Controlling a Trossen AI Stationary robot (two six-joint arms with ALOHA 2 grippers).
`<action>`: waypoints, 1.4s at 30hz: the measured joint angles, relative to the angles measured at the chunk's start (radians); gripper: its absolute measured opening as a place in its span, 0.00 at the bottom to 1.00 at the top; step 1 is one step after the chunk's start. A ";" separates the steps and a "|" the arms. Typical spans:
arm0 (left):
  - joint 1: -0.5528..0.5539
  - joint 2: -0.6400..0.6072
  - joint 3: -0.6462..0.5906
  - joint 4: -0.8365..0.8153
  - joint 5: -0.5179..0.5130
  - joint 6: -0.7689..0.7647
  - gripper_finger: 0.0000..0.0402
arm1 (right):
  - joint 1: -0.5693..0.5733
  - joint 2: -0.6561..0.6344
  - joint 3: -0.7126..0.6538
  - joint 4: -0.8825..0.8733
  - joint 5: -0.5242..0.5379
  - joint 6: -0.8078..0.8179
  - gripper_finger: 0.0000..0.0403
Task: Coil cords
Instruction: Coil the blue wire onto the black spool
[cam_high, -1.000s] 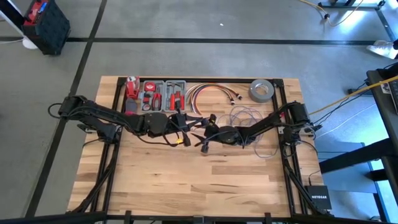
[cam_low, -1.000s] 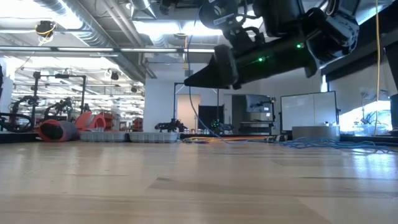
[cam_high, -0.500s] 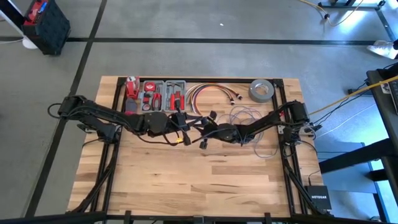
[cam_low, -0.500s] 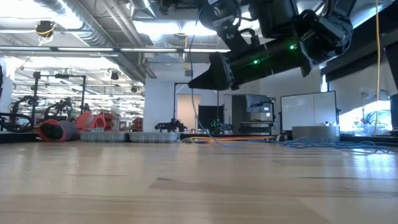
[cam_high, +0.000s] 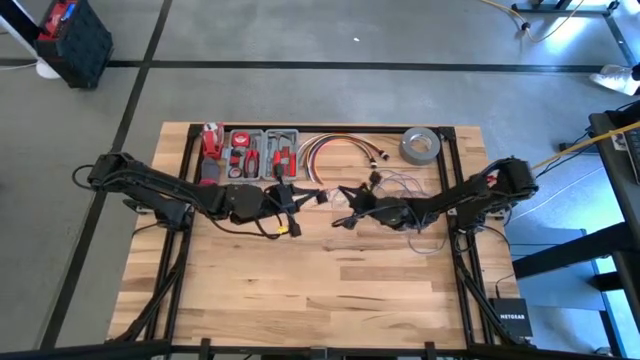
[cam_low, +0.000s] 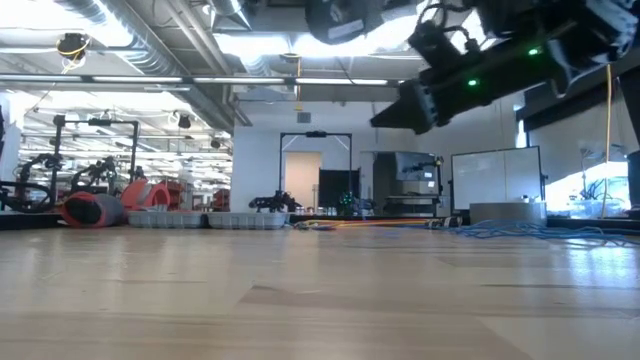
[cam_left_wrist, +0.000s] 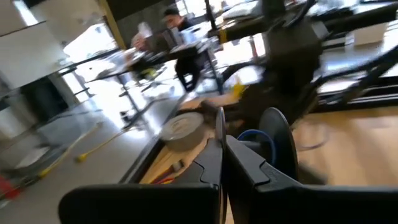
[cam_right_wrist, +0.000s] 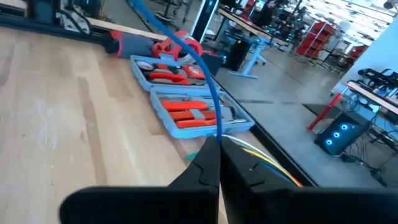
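Both jaws are pressing shut: the right gripper (cam_right_wrist: 219, 163) is pinching the blue wire (cam_right_wrist: 198, 67) at frame centre in its wrist view. In the high view, wire loops (cam_high: 400, 186) are lying upper right beside the right gripper. Pulling further risks tangling the loops or the wire slipping free.

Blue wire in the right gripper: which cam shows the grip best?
Right wrist view: the blue wire runs straight into the shut right gripper. High view shows only faint loops near that gripper. Low view shows a tangle lying far back. Left wrist shows a blurred blue loop.
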 joint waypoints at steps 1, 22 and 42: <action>0.005 0.000 0.000 -0.005 -0.017 -0.002 0.00 | 0.000 -0.022 -0.015 0.000 0.006 0.004 0.01; 0.106 0.144 0.000 0.064 -0.066 0.113 0.00 | 0.001 -0.261 -0.078 0.070 -0.236 0.288 0.01; 0.123 0.228 0.000 0.266 -0.006 0.064 0.00 | 0.015 0.055 0.090 0.254 -0.318 0.318 0.01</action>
